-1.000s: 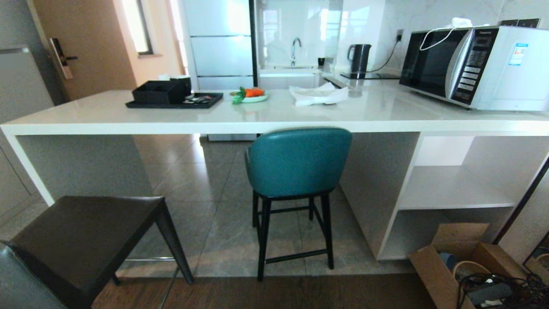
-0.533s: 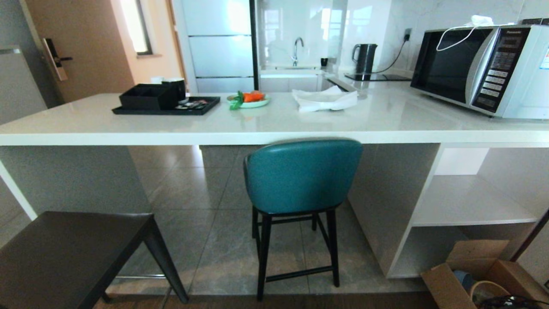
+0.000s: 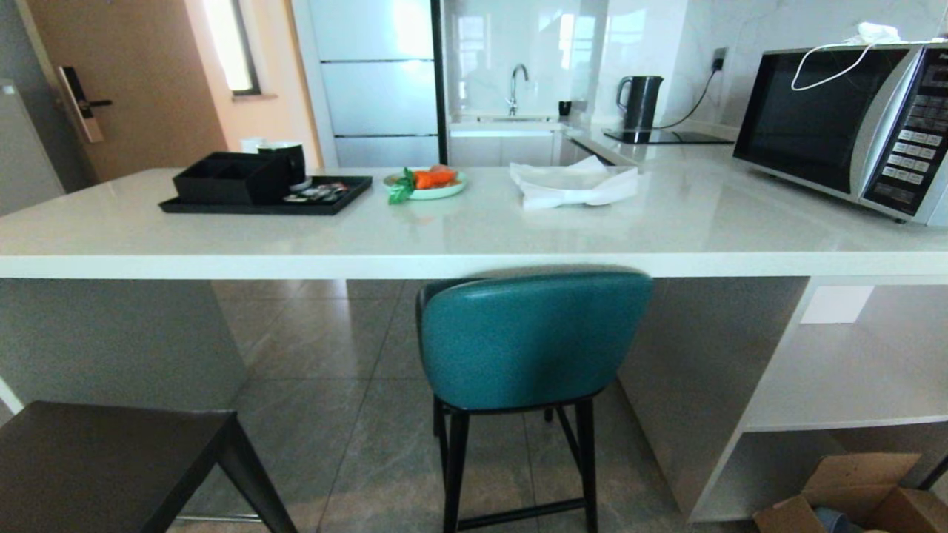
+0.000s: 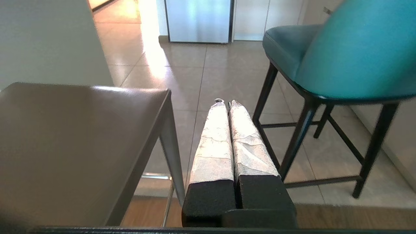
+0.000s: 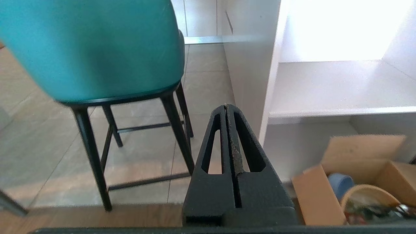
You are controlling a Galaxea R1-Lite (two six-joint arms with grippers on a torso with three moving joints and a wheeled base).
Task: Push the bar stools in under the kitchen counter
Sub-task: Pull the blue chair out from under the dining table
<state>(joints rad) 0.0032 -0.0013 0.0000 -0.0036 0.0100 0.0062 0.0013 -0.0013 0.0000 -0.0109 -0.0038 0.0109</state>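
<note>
Teal stool (image 3: 529, 340) sits at the kitchen counter (image 3: 474, 255) edge; dark-seated stool (image 3: 111, 463) is well out at your 8 o'clock.

At your 12 o'clock the teal back's top meets the slab's thick front edge, with bare tiled floor (image 3: 333, 392) open under the counter at 11 o'clock, between the stool's legs and the white side panel (image 3: 118, 337). Your left gripper (image 4: 226, 104) is pinched shut on nothing, between the two stools. Your right gripper (image 5: 226, 109) is likewise closed and empty, between the teal stool's legs and the shelf panel (image 5: 250, 81), with a cardboard box (image 5: 351, 182) at 4 o'clock.

Home kitchen: microwave (image 3: 852, 122), kettle (image 3: 640, 102), sink tap (image 3: 516, 85).
</note>
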